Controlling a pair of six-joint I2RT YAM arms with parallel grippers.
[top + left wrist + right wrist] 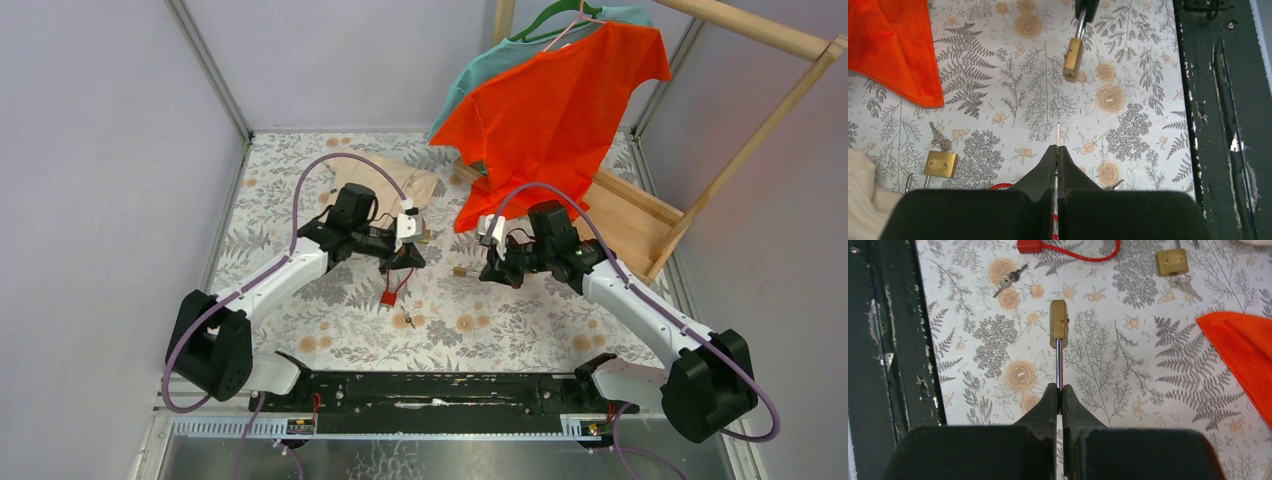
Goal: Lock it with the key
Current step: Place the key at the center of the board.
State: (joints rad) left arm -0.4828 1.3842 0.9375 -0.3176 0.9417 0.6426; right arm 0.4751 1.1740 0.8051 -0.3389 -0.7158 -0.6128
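My right gripper (1059, 388) is shut on the shackle of a small brass padlock (1059, 324) and holds it out above the flowered table; the padlock also shows in the top view (460, 271) and in the left wrist view (1073, 60). My left gripper (1058, 147) is shut on a key, whose thin blade (1058, 132) sticks out past the fingertips and points toward the padlock, still apart from it. A red padlock with a red cable shackle lies on the table. In the top view the left gripper (413, 240) faces the right gripper (487, 268).
A second brass padlock (940, 163) with keys lies on the table by a beige cloth (400, 185). A loose key pair (1009, 279) lies near the front. An orange shirt (560, 110) hangs on a wooden rack (640, 215) at the back right. A black rail (440, 385) runs along the near edge.
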